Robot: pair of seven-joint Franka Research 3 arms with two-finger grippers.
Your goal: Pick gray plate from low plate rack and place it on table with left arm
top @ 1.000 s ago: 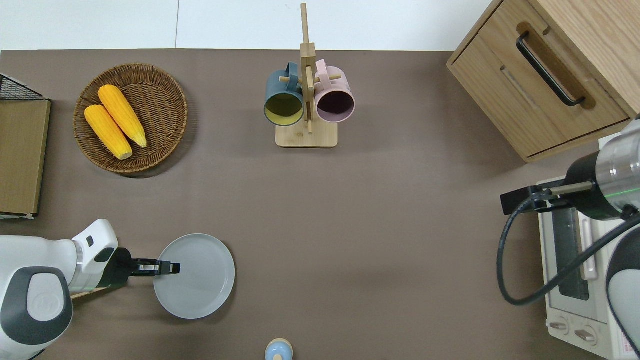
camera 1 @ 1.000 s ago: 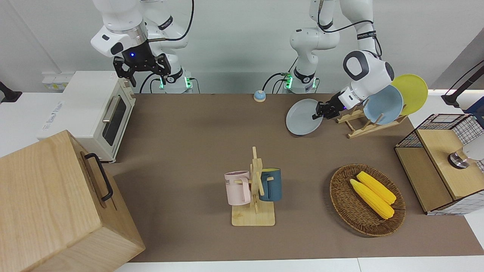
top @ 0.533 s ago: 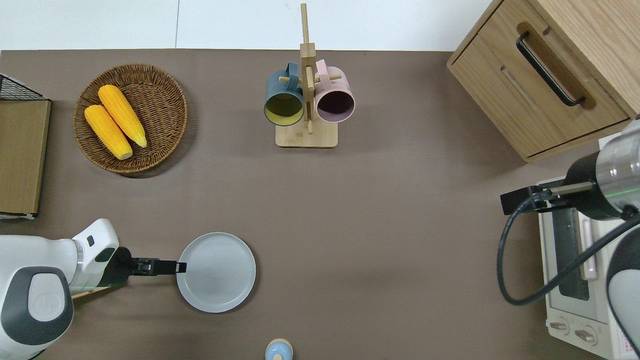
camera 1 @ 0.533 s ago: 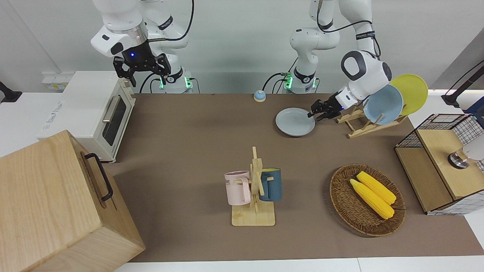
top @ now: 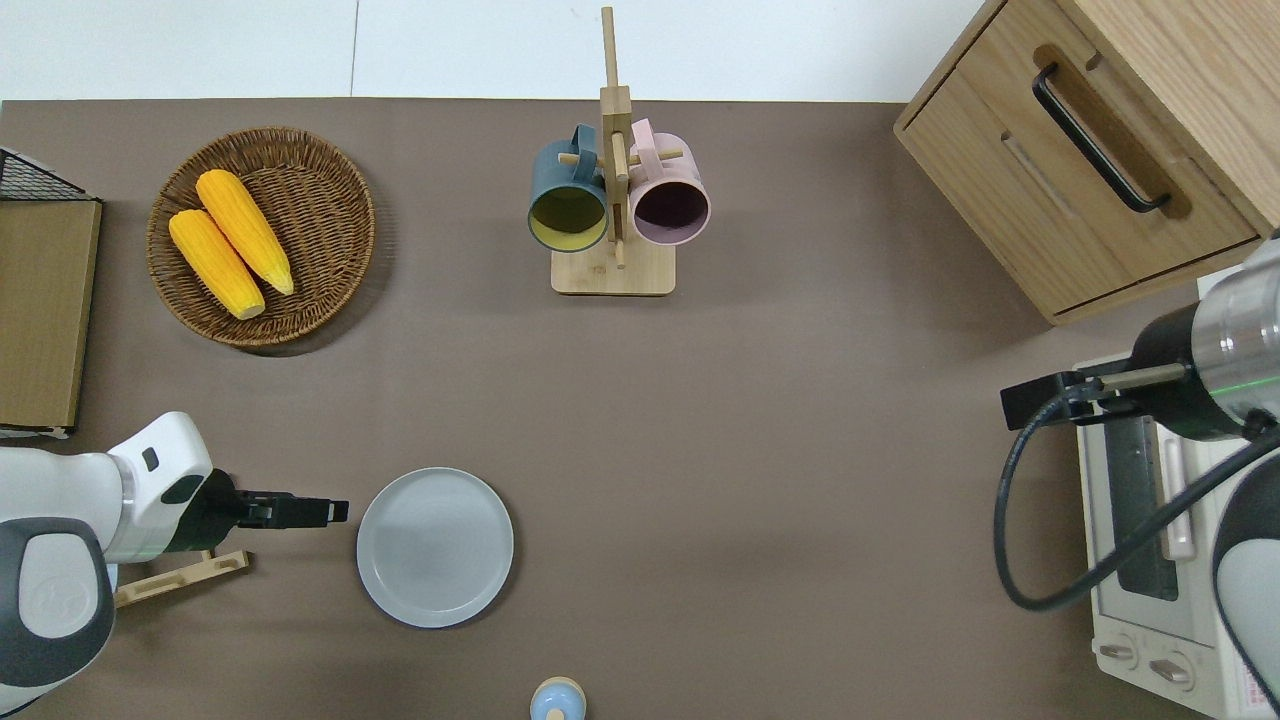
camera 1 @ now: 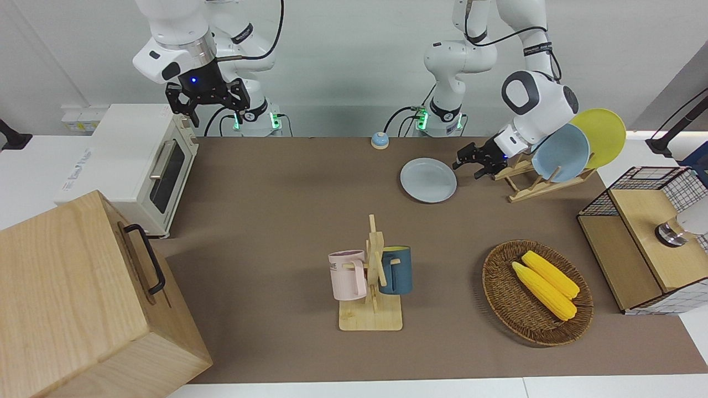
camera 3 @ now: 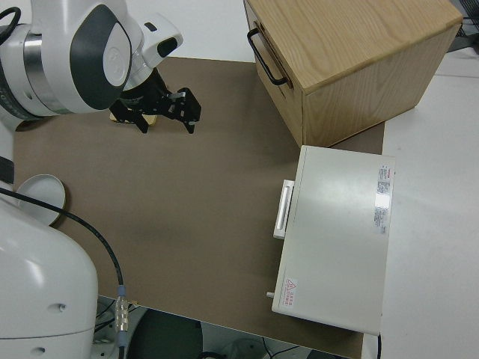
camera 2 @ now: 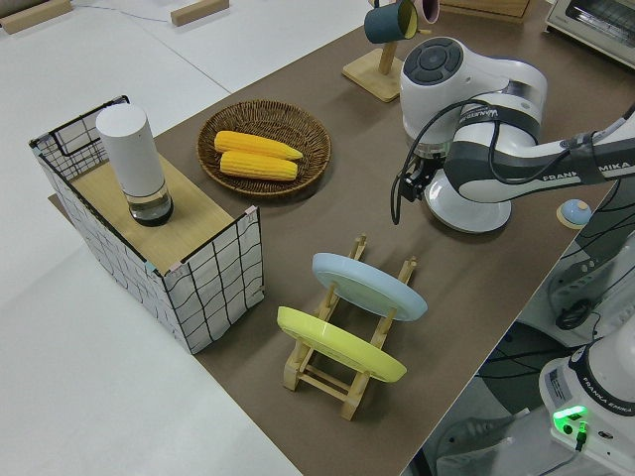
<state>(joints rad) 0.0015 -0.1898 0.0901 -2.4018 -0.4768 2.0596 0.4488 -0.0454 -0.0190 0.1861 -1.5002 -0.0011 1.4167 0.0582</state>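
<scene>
The gray plate (camera 1: 428, 179) lies flat on the brown table (camera 1: 276, 221), beside the low plate rack (camera 1: 531, 185); it also shows in the overhead view (top: 435, 547). My left gripper (camera 1: 469, 163) is open and empty, just off the plate's rim on the rack's side, between plate and rack (top: 180, 578); it also shows in the overhead view (top: 335, 511). The rack holds a light-blue plate (camera 1: 561, 152) and a yellow plate (camera 1: 600, 135). My right arm is parked, its gripper (camera 1: 204, 105) open.
A mug stand (camera 1: 373, 276) with two mugs stands mid-table. A wicker basket (camera 1: 498, 298) with two corn cobs and a wire crate (camera 1: 647, 237) are toward the left arm's end. A small bell (camera 1: 379, 140), a toaster oven (camera 1: 138, 166) and a wooden cabinet (camera 1: 72, 298) are also here.
The left gripper lowered the tilted gray plate flat onto the table, let go of it and drew back toward the rack. The right arm has not moved.
</scene>
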